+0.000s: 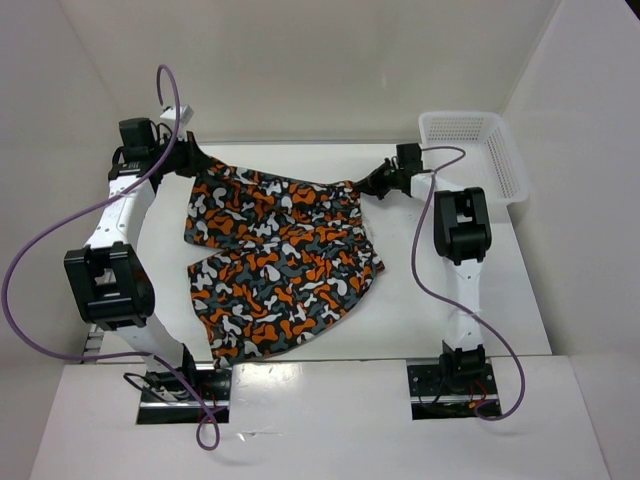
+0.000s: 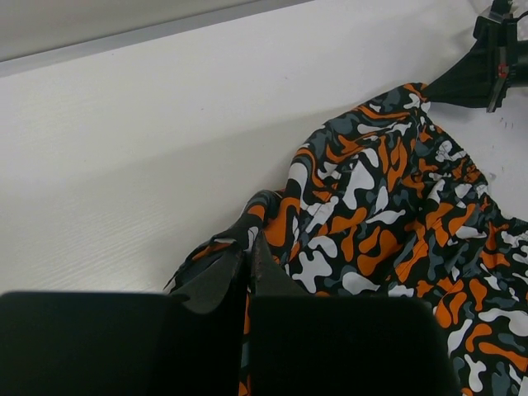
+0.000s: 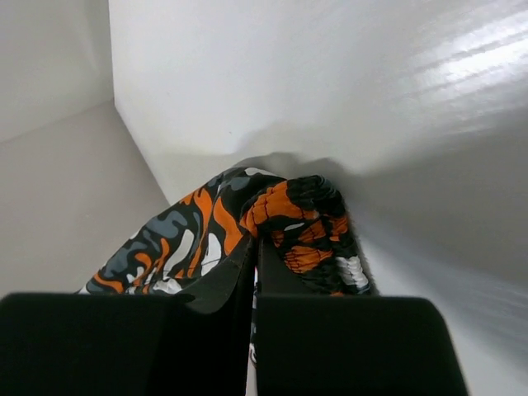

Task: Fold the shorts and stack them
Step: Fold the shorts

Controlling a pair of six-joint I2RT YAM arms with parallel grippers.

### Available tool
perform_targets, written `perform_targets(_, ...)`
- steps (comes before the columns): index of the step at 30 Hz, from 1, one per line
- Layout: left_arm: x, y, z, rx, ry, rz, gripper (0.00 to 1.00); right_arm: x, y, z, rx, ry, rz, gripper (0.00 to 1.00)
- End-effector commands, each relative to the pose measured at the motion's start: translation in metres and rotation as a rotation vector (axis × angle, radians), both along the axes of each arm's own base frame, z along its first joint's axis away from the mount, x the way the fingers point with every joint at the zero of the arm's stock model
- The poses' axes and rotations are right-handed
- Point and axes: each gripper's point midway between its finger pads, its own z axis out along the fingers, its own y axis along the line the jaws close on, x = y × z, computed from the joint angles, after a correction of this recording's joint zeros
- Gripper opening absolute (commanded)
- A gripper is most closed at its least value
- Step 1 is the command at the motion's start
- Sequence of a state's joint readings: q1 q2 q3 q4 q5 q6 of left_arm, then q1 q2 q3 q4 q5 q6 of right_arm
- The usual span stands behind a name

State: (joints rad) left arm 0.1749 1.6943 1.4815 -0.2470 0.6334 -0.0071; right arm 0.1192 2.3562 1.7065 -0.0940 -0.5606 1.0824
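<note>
The camouflage shorts [image 1: 280,255] lie spread on the white table, legs toward the left, waistband at the right side. My left gripper [image 1: 196,162] is shut on the hem corner of the far leg; in the left wrist view [image 2: 249,247] fabric is pinched between the fingers. My right gripper [image 1: 368,184] is shut on the waistband's far corner, and in the right wrist view [image 3: 256,243] bunched orange and black cloth [image 3: 305,223] wraps the fingertips. The far side edge of the shorts is stretched between the two grippers. The right gripper also shows in the left wrist view [image 2: 483,70] at the far end of the cloth.
A white plastic mesh basket [image 1: 500,150] stands at the back right of the table. White enclosure walls stand behind and at both sides. A purple cable [image 1: 60,240] loops beside the left arm and another [image 1: 425,270] hangs by the right arm.
</note>
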Motion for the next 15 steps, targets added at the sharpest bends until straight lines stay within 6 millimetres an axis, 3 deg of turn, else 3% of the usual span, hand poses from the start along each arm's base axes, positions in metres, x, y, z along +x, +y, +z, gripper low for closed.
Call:
perform_targets(1, -0.001, 0.0, 0.037, 0.01, -0.097, -0.018, 0.0, -0.002, -0.019, 0.028, -0.039, -0.054, -0.023, 0.0)
perform_targets(6, 0.018, 0.009, 0.034, 0.01, -0.096, -0.009, 0.0, -0.016, -0.033, 0.05, -0.093, -0.113, -0.049, 0.0)
perform_targets(9, 0.038, 0.01, 0.024, -0.001, -0.084, -0.025, 0.0, -0.01, -0.045, 0.082, -0.103, -0.184, -0.06, 0.0)
perform_targets(10, 0.048, 0.012, 0.04, 0.007, -0.124, -0.025, 0.0, -0.01, -0.046, 0.085, -0.114, -0.189, -0.051, 0.0)
perform_targets(11, 0.055, 0.012, 0.031, -0.003, -0.103, -0.036, 0.0, -0.004, -0.051, 0.098, -0.12, -0.205, -0.057, 0.0)
perform_targets(15, 0.076, 0.021, 0.049, 0.005, -0.138, -0.027, 0.0, 0.007, -0.057, 0.13, -0.14, -0.263, -0.051, 0.0)
